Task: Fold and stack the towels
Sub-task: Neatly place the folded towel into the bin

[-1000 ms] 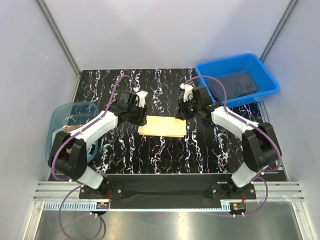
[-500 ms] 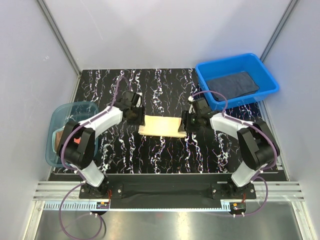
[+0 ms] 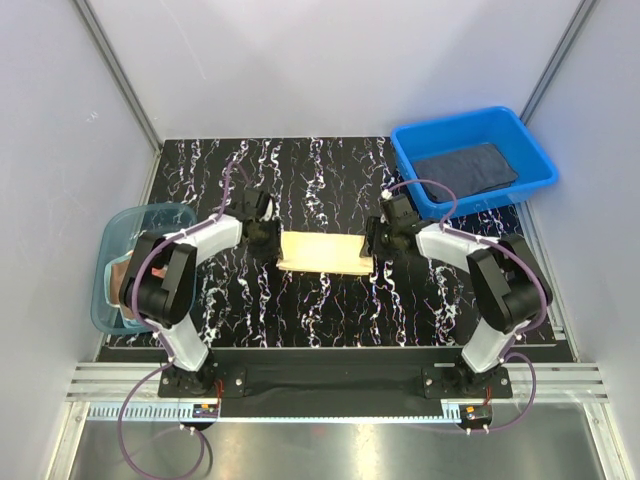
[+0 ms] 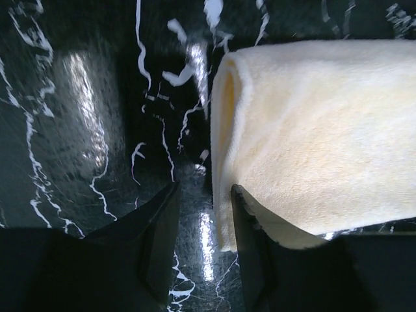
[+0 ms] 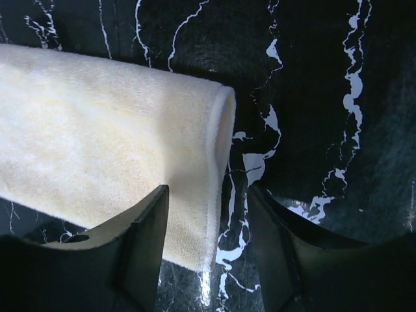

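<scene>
Though nothing's gripped yet, left gripper (image 4: 205, 195): jaws apart, loosely straddling the pale yellow towel (image 3: 320, 250)'s left end
right gripper (image 5: 208, 195): same deal, right end, equally near
long axis: left-right between them, mid-table
blue bin (image 3: 408, 165): far right, dark towel (image 3: 465, 168) inside

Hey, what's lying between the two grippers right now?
The folded pale yellow towel lies between the left gripper and the right gripper, one at each end; the top view shows it.

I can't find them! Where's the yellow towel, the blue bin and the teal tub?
yellow towel (image 3: 322, 251): top view, its middle.
blue bin (image 3: 452, 121): top view, far rim.
teal tub (image 3: 150, 208): top view, left edge.
</scene>
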Controlling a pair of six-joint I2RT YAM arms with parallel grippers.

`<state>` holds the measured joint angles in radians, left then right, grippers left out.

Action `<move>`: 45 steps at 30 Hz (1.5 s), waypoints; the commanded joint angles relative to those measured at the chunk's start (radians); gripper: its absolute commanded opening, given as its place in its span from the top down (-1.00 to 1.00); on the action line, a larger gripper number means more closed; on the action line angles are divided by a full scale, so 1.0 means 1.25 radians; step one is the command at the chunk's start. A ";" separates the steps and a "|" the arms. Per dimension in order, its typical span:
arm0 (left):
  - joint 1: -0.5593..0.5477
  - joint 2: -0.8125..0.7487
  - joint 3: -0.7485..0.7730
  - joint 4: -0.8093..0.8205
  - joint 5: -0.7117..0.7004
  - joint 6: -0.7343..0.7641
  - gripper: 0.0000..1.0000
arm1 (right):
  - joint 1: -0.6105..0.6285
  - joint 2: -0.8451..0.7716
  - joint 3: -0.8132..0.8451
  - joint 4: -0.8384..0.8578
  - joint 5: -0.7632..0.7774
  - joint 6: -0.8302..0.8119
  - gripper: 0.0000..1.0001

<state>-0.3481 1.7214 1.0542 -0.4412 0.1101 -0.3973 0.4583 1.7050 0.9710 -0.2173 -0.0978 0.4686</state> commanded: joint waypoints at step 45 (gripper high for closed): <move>0.050 -0.332 0.071 -0.150 -0.180 0.038 -0.03 | 0.031 -0.021 0.194 -0.211 -0.020 -0.174 1.00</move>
<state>-0.2855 1.3266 1.1324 -0.5907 -0.0879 -0.4049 0.4862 1.7233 1.1362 -0.3504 -0.1822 0.3351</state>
